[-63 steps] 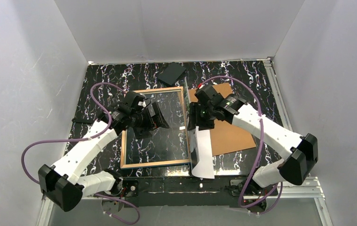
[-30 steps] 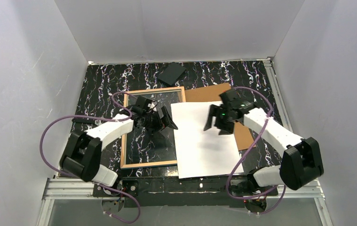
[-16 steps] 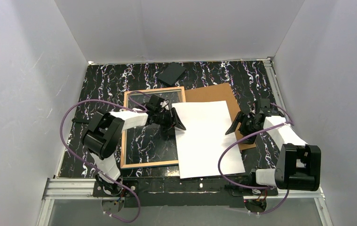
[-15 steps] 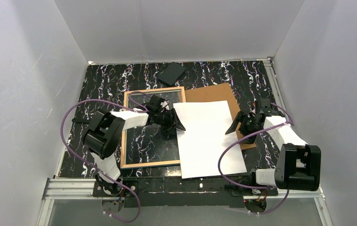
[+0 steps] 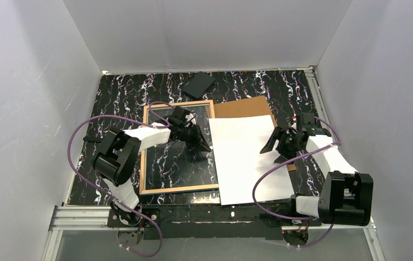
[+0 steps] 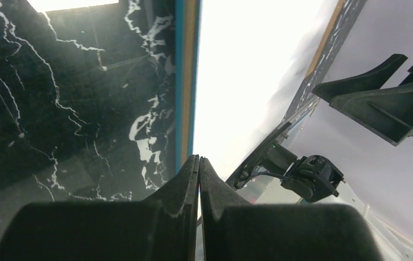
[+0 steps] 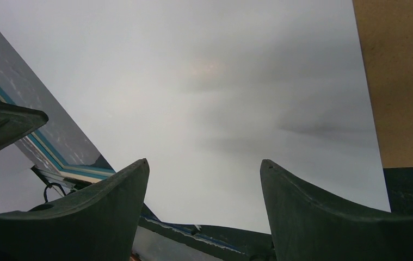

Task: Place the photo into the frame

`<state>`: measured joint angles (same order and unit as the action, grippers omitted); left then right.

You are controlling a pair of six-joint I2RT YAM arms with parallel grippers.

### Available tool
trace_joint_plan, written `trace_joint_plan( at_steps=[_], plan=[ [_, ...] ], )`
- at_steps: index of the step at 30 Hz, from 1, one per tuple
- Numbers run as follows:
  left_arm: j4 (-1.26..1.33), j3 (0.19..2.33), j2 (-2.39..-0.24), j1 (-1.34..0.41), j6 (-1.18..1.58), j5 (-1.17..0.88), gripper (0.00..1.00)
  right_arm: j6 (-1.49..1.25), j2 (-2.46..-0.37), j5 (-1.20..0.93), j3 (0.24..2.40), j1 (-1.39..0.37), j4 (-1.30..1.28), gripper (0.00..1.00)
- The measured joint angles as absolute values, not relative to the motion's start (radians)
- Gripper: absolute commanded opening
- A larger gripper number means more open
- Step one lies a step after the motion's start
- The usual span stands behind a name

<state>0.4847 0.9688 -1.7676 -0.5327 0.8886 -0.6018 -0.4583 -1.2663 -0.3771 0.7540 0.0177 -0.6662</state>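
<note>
While the photo [image 5: 250, 160] lies white side up just right of the frame [image 5: 177, 189], long axis running near to far, the left gripper [image 5: 206, 147] sits closed at the photo's left edge, perhaps pinching it, the right gripper [image 5: 272, 149] open at its right edge

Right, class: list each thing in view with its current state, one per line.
photo: flat, white back up, by the frame's right edge
frame: flat, pane empty
backing board: flat, partly under the photo
black slab: flat, far side
left gripper: shut at the photo's left edge
right gripper: open above the photo
</note>
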Motion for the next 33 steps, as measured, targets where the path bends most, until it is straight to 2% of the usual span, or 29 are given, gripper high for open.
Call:
trace_joint_plan(
  at_steps=[5,6,7,8,10,11,22,33],
  plan=[
    [0.394,1.009,-1.699,-0.504,0.834,-0.602,0.0,-0.445,-1.257,-0.36,0.763,0.018,-0.68,0.83],
    [0.381,1.01,-1.681,-0.494,0.827,-0.602,0.15,-0.443,-1.257,-0.352,0.763,0.018,-0.683,0.83],
    [0.368,1.01,-1.665,-0.484,0.82,-0.603,0.36,-0.442,-1.258,-0.343,0.763,0.018,-0.685,0.83],
    [0.36,1.01,-1.654,-0.477,0.812,-0.603,0.52,-0.441,-1.259,-0.332,0.763,0.018,-0.686,0.83],
    [0.355,1.01,-1.647,-0.466,0.797,-0.605,0.65,-0.44,-1.27,-0.306,0.767,0.018,-0.694,0.83],
    [0.355,1.01,-1.647,-0.463,0.804,-0.607,0.67,-0.44,-1.281,-0.29,0.775,0.018,-0.704,0.83],
    [0.442,1.011,-1.768,-0.529,0.876,-0.606,0.65,-0.443,-1.441,-0.121,0.933,0.019,-0.745,0.84],
    [0.587,1.05,-1.884,-0.562,0.96,-0.61,0.5,-0.443,-1.556,-0.076,0.947,0.033,-0.748,0.83]
  ],
)
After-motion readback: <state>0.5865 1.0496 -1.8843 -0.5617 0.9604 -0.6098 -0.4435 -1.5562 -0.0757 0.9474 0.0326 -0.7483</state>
